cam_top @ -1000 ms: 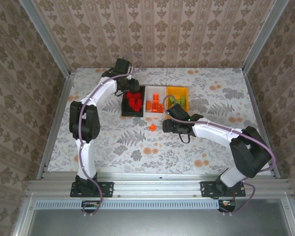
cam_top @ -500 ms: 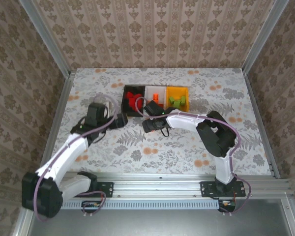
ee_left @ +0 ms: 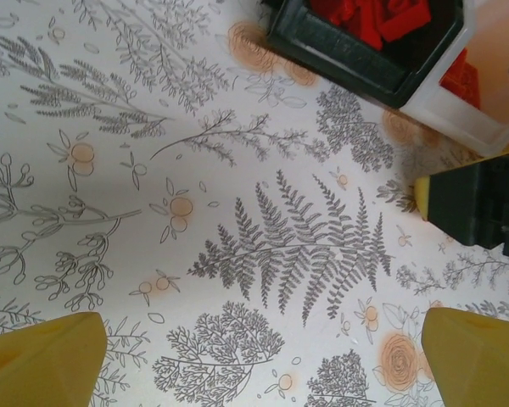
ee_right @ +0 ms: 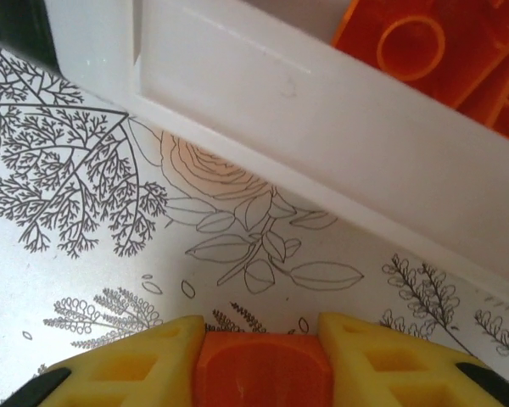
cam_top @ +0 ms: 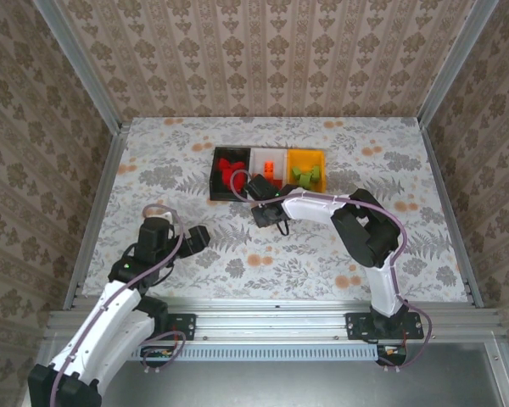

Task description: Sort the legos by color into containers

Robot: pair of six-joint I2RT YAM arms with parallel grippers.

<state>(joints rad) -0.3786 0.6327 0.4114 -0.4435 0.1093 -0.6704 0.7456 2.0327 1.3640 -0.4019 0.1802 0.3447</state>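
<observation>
— Legos (cam_top: 232,174) first: where is the loose one now?

— Start nearest. The left claw (cam_top: 198,238) has pulled back from over the black bin (cam_top: 213,182), where it hung a second ago, to the near left of the table (cam_top: 339,254). Its fingers (ee_left: 42,360) stand wide apart over the bare flowered tabletop, holding nothing.

— And the other arm?

— The right claw (ee_right: 263,349) has swung in from the right, its elbow now folded. A second ago the orange brick (ee_right: 261,379) lay alone on the table beside it. Now both yellow fingers press against its sides, clamped on it just in front of the white bin (ee_right: 322,119). Whether it rests on the table or is lifted, I cannot tell.

— The rest?

— Further back, three bins touch side by side in a row. The black bin on the left holds a heap of red bricks (ee_left: 373,17). The white bin in the middle holds orange bricks (ee_right: 458,59), and the orange-yellow bin (cam_top: 305,153) on the right holds light green bricks (cam_top: 304,175). All are small, glossy plastic pieces; one orange piece shows a round ring moulded on its face.
</observation>
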